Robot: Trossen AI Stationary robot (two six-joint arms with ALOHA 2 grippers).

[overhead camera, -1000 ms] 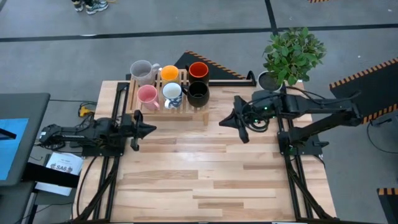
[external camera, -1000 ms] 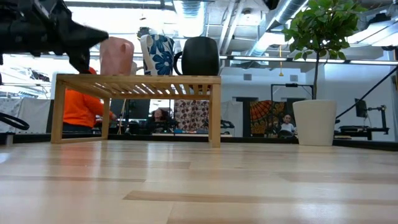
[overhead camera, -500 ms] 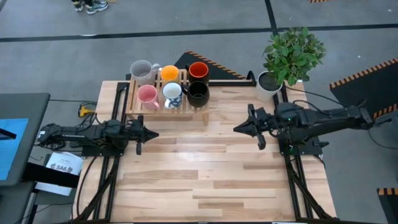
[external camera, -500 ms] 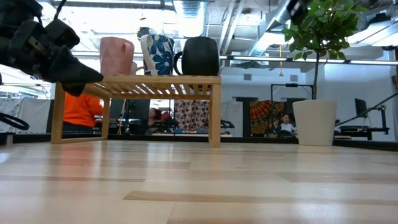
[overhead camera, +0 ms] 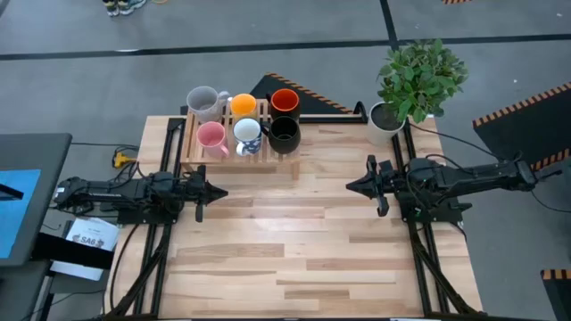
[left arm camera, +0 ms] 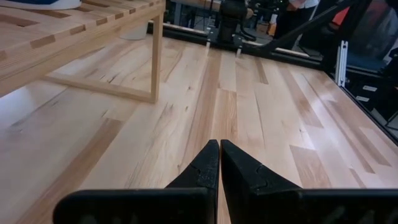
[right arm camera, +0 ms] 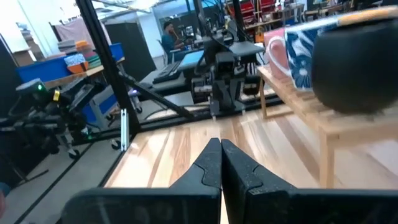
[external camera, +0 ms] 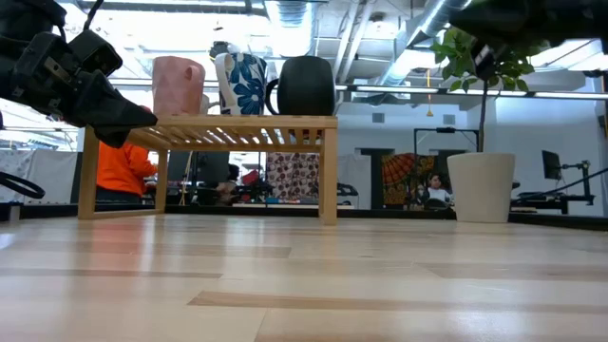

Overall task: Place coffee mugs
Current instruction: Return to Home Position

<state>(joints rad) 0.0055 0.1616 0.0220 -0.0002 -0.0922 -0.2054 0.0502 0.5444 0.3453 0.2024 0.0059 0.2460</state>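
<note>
Six mugs stand on a low wooden rack (overhead camera: 241, 161) at the table's far left. The back row holds the grey mug (overhead camera: 203, 102), the orange mug (overhead camera: 243, 105) and the red-inside mug (overhead camera: 285, 100). In front stand the pink mug (overhead camera: 211, 136), the white mug (overhead camera: 247, 134) with a blue flower print, and the black mug (overhead camera: 284, 132). My left gripper (overhead camera: 220, 190) is shut and hovers at the table's left, just on the near side of the rack. My right gripper (overhead camera: 350, 187) is shut at the table's right, pointing left toward the rack.
A white plant pot (overhead camera: 385, 116) with a leafy plant stands at the far right corner, just beyond my right arm. Bare wooden tabletop (overhead camera: 285, 241) stretches between the two grippers and toward the near edge. People sit in the room beyond the table.
My right gripper has drawn back from beside the rack toward the table's right edge. My left gripper has come down from above rack height to about the level of the rack's top. The mugs have stayed where they were.
</note>
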